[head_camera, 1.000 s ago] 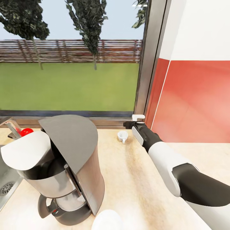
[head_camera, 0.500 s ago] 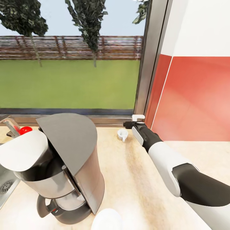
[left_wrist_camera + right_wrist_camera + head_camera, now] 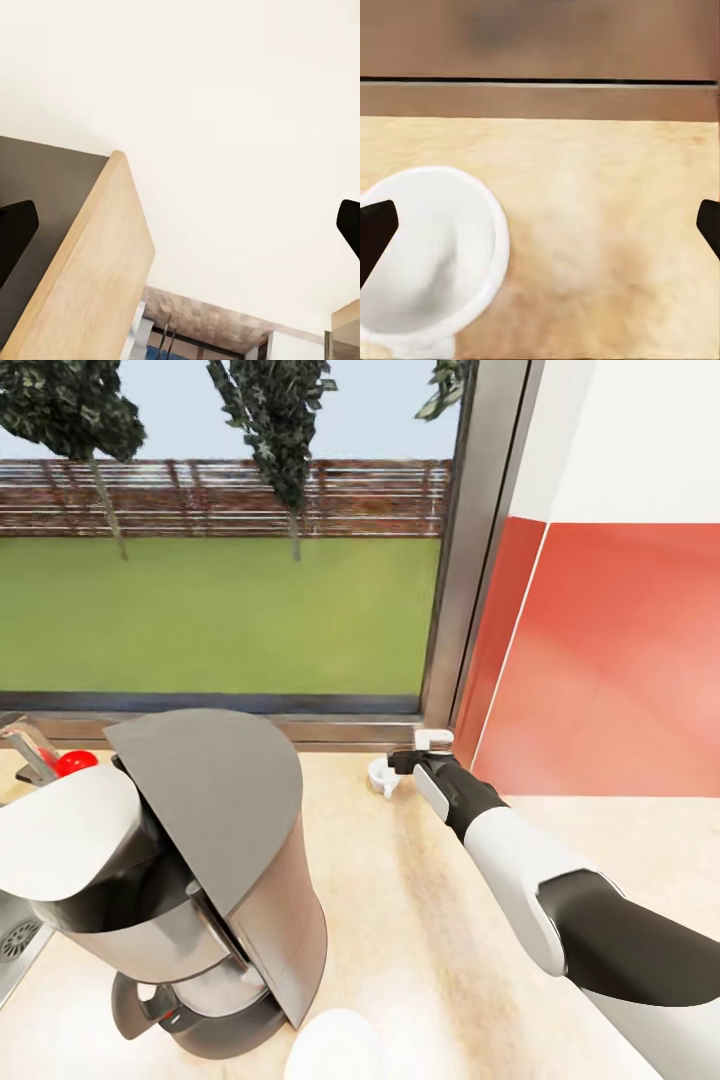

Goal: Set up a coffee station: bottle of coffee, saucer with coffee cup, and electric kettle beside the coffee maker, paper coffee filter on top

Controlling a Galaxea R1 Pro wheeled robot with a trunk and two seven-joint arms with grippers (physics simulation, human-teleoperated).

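From the head view, the right gripper [image 3: 403, 762] hangs just beside the coffee cup [image 3: 380, 777] at the far edge of the countertop [image 3: 400, 920], right of the coffee maker [image 3: 190, 880]; picking up the cup looks like the step in hand. The saucer [image 3: 335, 1048] waits near, bare. The right wrist view shows the fingers spread wide, gripping nothing, the cup [image 3: 427, 255] empty and off to one side, so the gripper needs centring over it. In the left wrist view the left gripper [image 3: 180, 232] is spread and empty.

Home kitchen: countertop [image 3: 420, 920], sink [image 3: 15, 945], coffee maker [image 3: 190, 880].
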